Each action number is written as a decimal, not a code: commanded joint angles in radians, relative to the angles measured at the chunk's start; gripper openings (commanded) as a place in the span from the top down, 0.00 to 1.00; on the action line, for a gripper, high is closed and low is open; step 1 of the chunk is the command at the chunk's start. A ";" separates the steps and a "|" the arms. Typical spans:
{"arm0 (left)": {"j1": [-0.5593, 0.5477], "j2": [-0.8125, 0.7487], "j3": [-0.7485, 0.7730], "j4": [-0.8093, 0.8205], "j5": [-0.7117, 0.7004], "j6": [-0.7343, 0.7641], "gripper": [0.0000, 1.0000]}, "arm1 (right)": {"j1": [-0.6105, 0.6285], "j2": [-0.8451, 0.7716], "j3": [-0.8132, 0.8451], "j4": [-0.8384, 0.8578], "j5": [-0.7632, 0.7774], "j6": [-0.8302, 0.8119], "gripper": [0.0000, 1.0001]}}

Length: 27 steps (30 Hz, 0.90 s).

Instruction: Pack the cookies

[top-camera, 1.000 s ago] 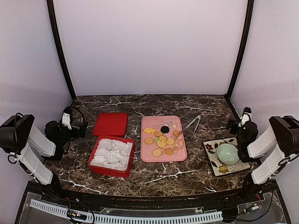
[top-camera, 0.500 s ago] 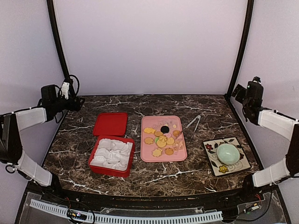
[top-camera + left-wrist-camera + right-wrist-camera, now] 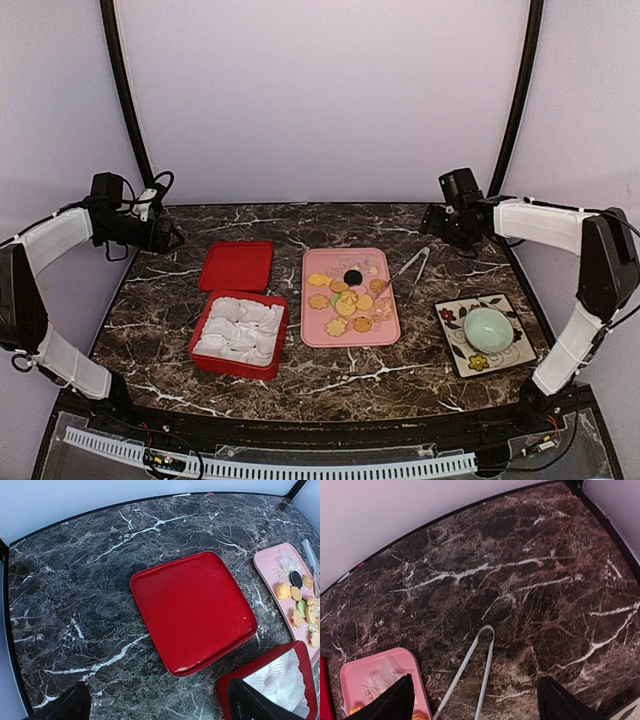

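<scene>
Far left: left gripper (image 3: 160,706), fingers spread wide and holding nothing, hanging above the far left corner of the marble table (image 3: 330,225). Probably parked there to keep out of the way while looking down on the packing side.

Just right of it: red lid (image 3: 237,266), lying flat on the table, apart from its box. Judged to be set aside so that the box stays open for loading.

Nearer the arms, just beside the lid: red box (image 3: 240,335), lined with white paper cups (image 3: 238,328). No biscuit to be seen inside; packing not yet begun, by the look of it.

Centre: pink tray (image 3: 325,260), carrying the cookies (image 3: 345,298), some of them in clear wrapping, mostly bunched toward its middle and right side, the black round one toward the far end. Close enough to the box for a short carry across.

Just right of the tray: metal tongs (image 3: 481,672), one leg resting over the tray's edge, the other on the table, bend pointing away, open ends toward the tray. Likely laid there as the picking tool, within the right arm's reach.

Above the tongs, not touching: right gripper (image 3: 475,700), wide and empty, the tongs showing between its fingers. Seemingly lined up to take them; a slim, springy target, easy to nudge aside.

Far right: patterned plate (image 3: 452,335) with a pale green bowl (image 3: 487,328) on it, well apart from the tray.
</scene>
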 commanded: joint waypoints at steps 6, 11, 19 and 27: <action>0.002 0.010 0.074 -0.155 0.047 0.032 0.01 | 0.059 0.125 0.034 -0.120 -0.028 0.146 0.33; -0.004 0.021 0.077 -0.164 0.040 0.045 0.01 | 0.058 0.207 0.071 -0.141 -0.060 0.161 0.39; -0.038 0.016 0.082 -0.178 0.022 0.073 0.01 | 0.058 0.320 0.102 -0.137 -0.099 0.181 0.50; -0.145 0.029 0.087 -0.209 0.010 0.089 0.01 | 0.057 0.337 0.125 -0.146 -0.085 0.173 0.77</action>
